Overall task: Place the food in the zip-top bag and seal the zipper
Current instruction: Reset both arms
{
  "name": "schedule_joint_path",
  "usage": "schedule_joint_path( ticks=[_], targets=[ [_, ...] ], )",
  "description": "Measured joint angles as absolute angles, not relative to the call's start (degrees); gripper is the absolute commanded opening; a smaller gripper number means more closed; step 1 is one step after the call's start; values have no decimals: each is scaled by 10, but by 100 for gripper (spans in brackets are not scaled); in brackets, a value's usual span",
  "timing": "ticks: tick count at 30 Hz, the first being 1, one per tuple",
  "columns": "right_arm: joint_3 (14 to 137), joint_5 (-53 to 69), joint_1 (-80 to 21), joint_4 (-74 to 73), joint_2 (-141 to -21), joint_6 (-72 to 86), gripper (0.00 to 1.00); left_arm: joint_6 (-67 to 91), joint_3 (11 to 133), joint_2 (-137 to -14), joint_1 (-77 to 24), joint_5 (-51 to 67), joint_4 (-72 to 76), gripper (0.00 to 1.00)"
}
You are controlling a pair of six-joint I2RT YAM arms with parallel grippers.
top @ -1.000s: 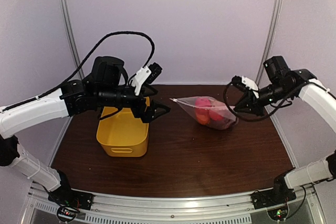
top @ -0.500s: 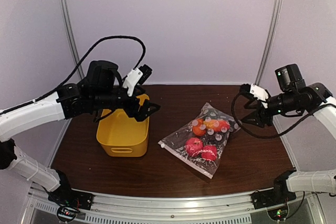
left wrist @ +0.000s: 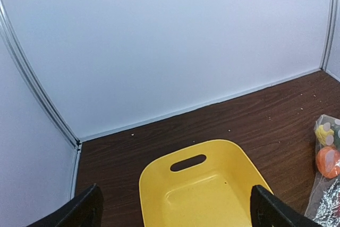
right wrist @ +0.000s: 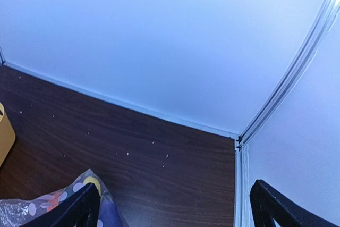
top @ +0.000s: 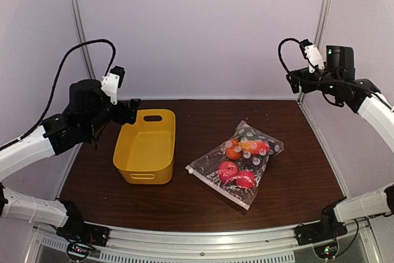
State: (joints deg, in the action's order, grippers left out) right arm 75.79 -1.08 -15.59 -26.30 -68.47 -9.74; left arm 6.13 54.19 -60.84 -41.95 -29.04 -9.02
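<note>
The zip-top bag (top: 237,165) lies flat on the table, right of centre, with nothing touching it. Through it I see the food: red pieces (top: 229,170) and orange ones (top: 233,151). The zipper seems to run along the bag's near-left edge (top: 215,187); whether it is pressed together is too small to tell. My left gripper (top: 128,113) hangs open above the basket's far-left corner, and in its wrist view (left wrist: 175,215) nothing lies between the fingers. My right gripper (top: 295,82) is raised at the far right, open and empty (right wrist: 178,212). A bag corner (right wrist: 58,206) shows beside its left finger.
A yellow basket (top: 145,146) stands left of the bag and looks empty in the left wrist view (left wrist: 204,198). The bag's edge with an orange piece (left wrist: 328,161) shows at that view's right side. White walls and metal corner posts (top: 319,26) enclose the table.
My right gripper has opened and let go of the bag, which now lies flat on the table. That arm has risen to the far right. The left arm has pulled back to the left.
</note>
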Motion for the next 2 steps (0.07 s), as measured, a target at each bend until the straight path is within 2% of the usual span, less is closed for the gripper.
schedule_joint_path(
  ticks=[2],
  targets=[
    [747,-24,-156,-235,-664,-96,100,61,532,-600,-417,-302,-73,98]
  ],
)
